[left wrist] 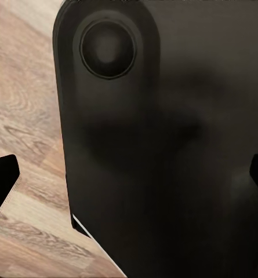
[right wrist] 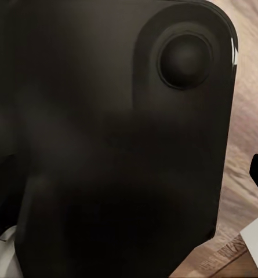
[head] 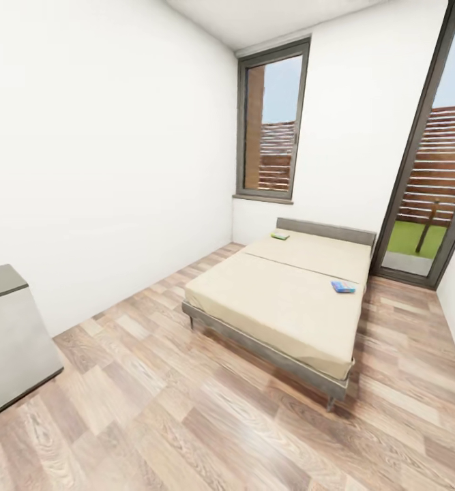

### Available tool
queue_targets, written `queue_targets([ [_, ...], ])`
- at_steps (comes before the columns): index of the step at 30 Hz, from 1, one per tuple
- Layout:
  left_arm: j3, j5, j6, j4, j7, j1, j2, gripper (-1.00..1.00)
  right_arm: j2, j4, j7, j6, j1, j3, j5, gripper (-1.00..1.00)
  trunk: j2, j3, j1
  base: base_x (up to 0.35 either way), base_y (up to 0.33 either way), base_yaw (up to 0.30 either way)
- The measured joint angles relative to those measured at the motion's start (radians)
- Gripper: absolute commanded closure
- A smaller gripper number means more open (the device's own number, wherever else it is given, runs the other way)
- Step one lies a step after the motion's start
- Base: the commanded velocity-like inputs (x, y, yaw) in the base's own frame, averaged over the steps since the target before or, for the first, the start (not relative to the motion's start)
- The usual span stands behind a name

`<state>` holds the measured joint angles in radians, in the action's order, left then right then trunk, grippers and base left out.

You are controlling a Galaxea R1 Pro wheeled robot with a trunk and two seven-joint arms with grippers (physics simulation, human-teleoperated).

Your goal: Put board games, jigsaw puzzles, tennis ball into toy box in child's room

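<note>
Near left, the grey cabinet end of the bench (head: 9,334) edges the plank floor (head: 159,409). On the bed (head: 282,300) beyond lie a blue board game (head: 343,287) at right and a green one (head: 280,236) by the headboard. Finger spread cannot be told. Best approach: roll close alongside the bed before reaching.

Pale wood-plank flooring (head: 186,409) is running across the view under plain white walls (head: 104,150). A tall dark-framed window (head: 271,123) is showing a slatted reddish-brown fence (head: 445,164) outside, and a full-height dark-framed glass door (head: 425,170) is giving onto a green lawn (head: 408,235).
</note>
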<state>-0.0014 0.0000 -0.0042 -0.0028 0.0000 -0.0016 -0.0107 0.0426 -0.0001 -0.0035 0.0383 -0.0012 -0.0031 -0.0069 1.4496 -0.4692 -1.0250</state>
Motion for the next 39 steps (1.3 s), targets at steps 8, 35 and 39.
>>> queue_targets([
  [8, 0.0, 0.0, 0.0, 0.0, 0.0, 0.0, 0.0, -1.0, -0.002, 0.0, 0.0, 0.0, 0.0, -0.001, 0.0, -1.0, 0.0, 0.0, 0.0, 0.0, 0.0, -0.245],
  [35, 0.003, -0.001, 0.0, 0.0, -0.001, 0.0, -0.003, -1.0, -0.003, 0.0, -0.001, -0.002, 0.0, -0.002, -0.004, -1.0, 0.0, 0.0, 0.0, 0.0, 0.0, -0.241],
  [39, -0.003, -0.004, 0.0, 0.0, -0.001, -0.001, -0.002, -1.0, 0.0, 0.0, -0.001, -0.002, 0.0, -0.001, -0.004, -1.0, 0.0, 0.0, 0.0, 0.0, 0.0, -0.105],
])
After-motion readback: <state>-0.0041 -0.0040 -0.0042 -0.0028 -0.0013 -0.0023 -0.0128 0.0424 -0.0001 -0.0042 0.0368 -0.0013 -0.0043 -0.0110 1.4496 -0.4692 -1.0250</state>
